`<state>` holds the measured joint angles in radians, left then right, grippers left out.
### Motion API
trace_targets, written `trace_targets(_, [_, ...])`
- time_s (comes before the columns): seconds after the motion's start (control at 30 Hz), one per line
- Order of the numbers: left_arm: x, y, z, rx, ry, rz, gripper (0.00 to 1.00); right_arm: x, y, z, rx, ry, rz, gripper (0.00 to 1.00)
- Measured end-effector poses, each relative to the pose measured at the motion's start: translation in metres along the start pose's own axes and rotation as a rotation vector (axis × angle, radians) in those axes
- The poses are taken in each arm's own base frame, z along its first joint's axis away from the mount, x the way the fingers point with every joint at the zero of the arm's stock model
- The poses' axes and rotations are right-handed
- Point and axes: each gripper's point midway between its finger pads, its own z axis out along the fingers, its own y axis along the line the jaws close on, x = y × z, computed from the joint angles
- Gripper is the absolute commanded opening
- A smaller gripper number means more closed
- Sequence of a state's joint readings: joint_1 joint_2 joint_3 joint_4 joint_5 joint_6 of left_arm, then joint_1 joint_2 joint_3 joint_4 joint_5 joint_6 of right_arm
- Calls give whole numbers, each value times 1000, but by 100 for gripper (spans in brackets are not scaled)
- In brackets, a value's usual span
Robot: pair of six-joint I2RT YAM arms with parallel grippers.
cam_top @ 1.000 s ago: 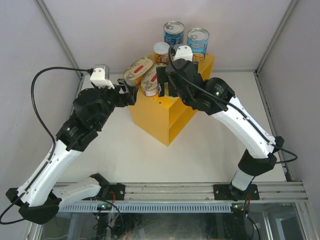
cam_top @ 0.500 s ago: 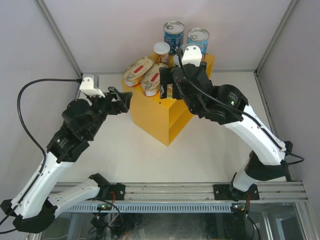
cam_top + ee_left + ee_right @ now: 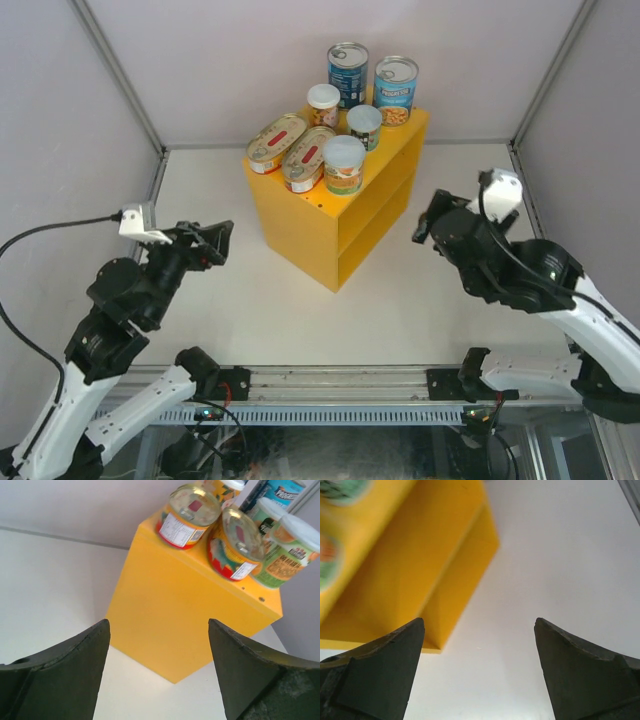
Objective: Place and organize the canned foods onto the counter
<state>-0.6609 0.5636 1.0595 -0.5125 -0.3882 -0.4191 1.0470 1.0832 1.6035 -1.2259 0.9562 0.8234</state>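
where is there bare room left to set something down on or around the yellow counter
The counter top is crowded: seven cans fill it, leaving only thin yellow edges. Bare table lies in front of it between the two arms, left of it toward the left tool, and right of it toward the right tool.

The large yellow box-shaped metal cabinet (image 3: 300, 225) stood on the white table (image 3: 250, 310), one corner turned toward the arms. On its flat top, two tall blue-labelled metal cans (image 3: 348, 68) stood side by side at the back. Three small short round metal cans (image 3: 344, 163) clustered just before them, one by the near right edge. Two flat oval red-yellow-labelled tins (image 3: 276, 142) lay side by side left of the small ones, along the near left edge.
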Motion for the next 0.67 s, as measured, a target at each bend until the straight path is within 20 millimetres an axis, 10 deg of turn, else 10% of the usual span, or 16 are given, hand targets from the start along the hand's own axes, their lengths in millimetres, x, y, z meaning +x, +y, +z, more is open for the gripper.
trace_targets(0.23, [40, 39, -27, -71, 17, -40, 84, 76, -71, 6, 170, 118, 79, 100])
trace_targets(0.67, [76, 76, -52, -162, 62, -36, 86, 126, -85, 9, 316, 241, 52, 100])
